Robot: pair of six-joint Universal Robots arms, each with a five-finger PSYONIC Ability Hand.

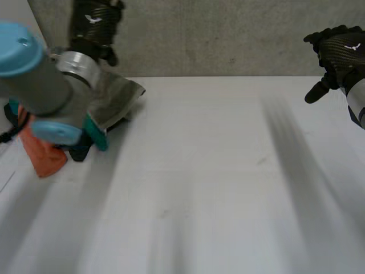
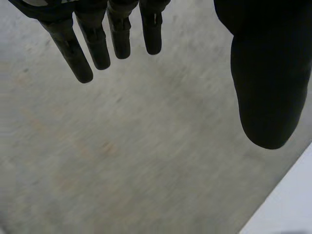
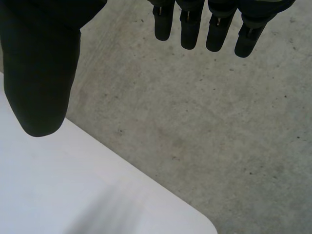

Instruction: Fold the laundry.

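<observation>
— Under the left hand [image 1: 94, 23], what is there?

— Only concrete floor [image 2: 122, 156], matte and faintly speckled. That hand hangs out past the far edge of the desk [image 1: 199, 182]. Its fingers [image 2: 73, 48] are straight and a little spread, its thumb [image 2: 265, 87] stands off to the side, and it holds nothing.

— And the laundry [image 1: 108, 108]?

— Back from that hand, towards its wrist and partly beneath the left arm [image 1: 40, 80], heaped at the desk's corner. A grey cloth [image 1: 117, 100] lies uppermost, limp, with a curling edge. An orange piece [image 1: 43, 157] is bunched beside it. Between them show a teal strip [image 1: 98, 137] and something dark [image 1: 80, 153] that I cannot make out. It all looks soft and crumpled, with nothing squared up.

— The right hand [image 1: 336, 48]?

— Well apart from the heap, over the opposite far corner. Its fingers are extended, its thumb is wide, and it is empty too. The desk's rounded corner sits below its thumb, with floor below its fingertips.

— Why hold them out like that?

— My guess is that both are raised clear so the smooth white top between them is free to work on. No garment is spread out there, so I judge the folding has not begun. Whichever hand reaches in must first separate one piece, and the tangled cloths may drag each other along.
</observation>
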